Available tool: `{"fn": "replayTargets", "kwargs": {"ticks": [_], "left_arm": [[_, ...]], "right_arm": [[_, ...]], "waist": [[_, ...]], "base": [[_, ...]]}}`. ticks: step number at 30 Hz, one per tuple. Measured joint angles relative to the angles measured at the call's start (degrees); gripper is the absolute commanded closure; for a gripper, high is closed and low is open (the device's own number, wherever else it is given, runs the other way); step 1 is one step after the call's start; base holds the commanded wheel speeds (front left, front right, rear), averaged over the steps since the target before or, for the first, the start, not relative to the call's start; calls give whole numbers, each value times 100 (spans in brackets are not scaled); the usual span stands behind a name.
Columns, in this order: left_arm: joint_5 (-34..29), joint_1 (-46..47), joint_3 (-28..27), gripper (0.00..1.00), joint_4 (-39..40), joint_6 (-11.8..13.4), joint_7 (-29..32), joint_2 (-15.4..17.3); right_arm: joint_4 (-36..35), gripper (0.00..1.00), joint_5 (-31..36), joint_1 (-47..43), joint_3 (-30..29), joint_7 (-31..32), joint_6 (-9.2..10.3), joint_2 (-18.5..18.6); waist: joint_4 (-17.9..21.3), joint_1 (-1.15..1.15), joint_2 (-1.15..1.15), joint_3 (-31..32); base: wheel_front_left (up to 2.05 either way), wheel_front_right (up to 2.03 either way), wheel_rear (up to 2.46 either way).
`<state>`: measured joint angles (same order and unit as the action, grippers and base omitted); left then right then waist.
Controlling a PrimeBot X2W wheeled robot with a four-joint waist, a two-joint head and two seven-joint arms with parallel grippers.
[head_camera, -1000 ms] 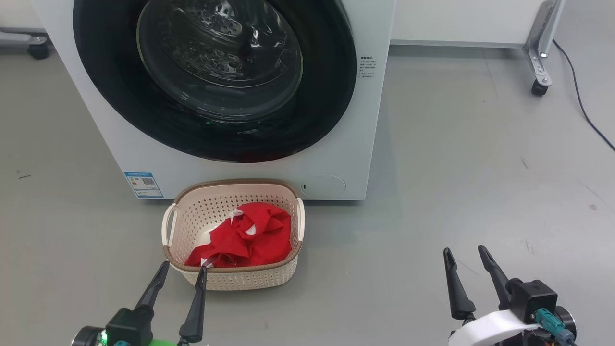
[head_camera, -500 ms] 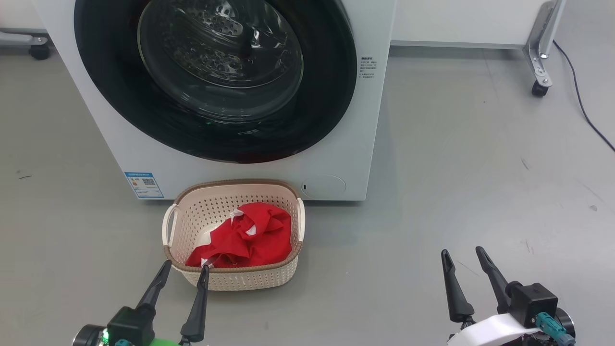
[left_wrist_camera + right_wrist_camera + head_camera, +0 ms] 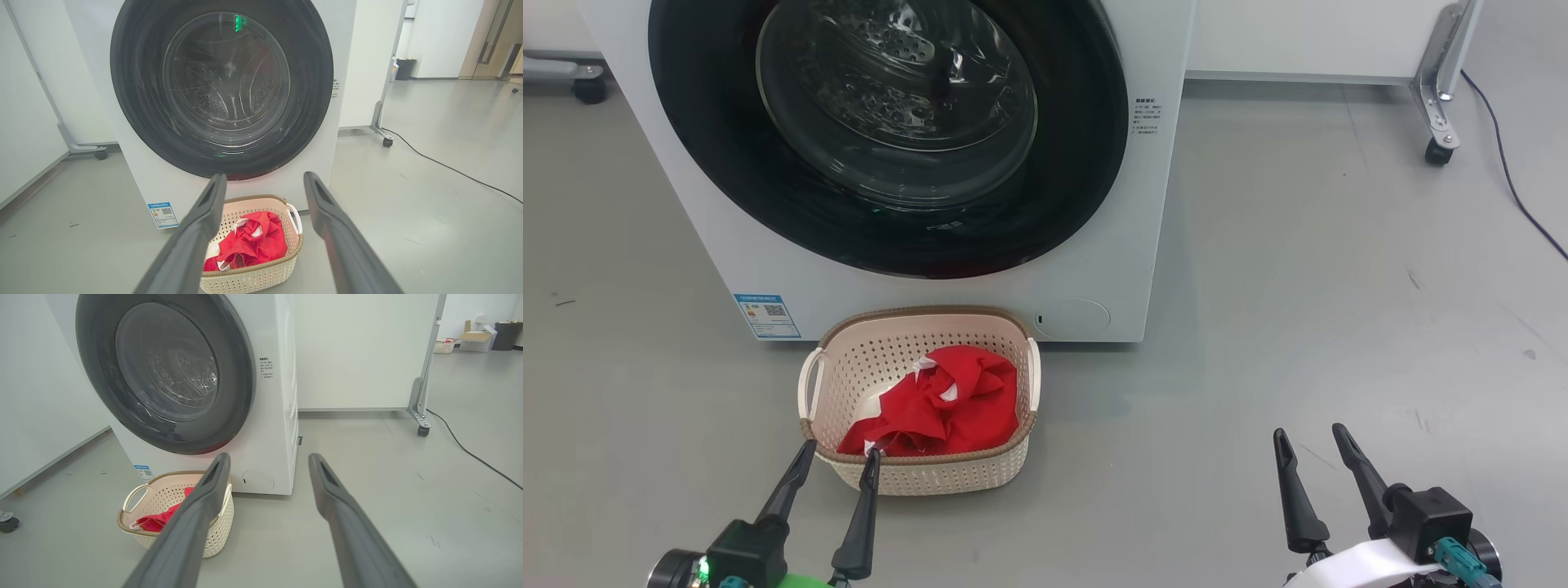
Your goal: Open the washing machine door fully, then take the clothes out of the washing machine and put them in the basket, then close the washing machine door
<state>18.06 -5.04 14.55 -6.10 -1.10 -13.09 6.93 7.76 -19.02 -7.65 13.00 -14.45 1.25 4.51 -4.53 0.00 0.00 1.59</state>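
Below the shut round black-rimmed glass door point(image 3: 890, 98) of the white front-loading washing machine point(image 3: 1094, 245), red fabric clothes point(image 3: 947, 404) lie in the cream perforated plastic basket point(image 3: 915, 312). Left gripper point(image 3: 840, 449) and right gripper point(image 3: 1309, 430) both spread, empty. Judgement: task looks complete.

door point(image 3: 890, 106) closed | clothes point(image 3: 947, 400) in basket point(image 3: 947, 478) | left tool point(image 3: 841, 449), right tool point(image 3: 1308, 430) spread
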Motion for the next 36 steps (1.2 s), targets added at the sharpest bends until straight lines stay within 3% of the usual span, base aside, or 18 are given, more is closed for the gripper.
{"fn": "replayTargets", "kwargs": {"ticks": [3,4,15,36], "left_arm": [[0,0,10,0,19,13,20,2],[0,0,19,100,-24,13,23,-11],[291,-120,41,100,-269,7,49,-86],[1964,-86,-316,100,-285,-121,417,-187]], "right_arm": [[-14,0,0,-1,2,0,0,0],[24,100,0,-1,4,2,-2,-5],[240,100,-316,-131,22,10,-25,-75],[201,100,-1949,-69,-347,383,-170,-96]], "waist": [[-2,0,0,3],[-2,0,0,3],[27,0,0,-8],[120,0,0,-51]], "base": [[0,0,0],[0,0,0],[0,0,0],[0,0,0]]}}
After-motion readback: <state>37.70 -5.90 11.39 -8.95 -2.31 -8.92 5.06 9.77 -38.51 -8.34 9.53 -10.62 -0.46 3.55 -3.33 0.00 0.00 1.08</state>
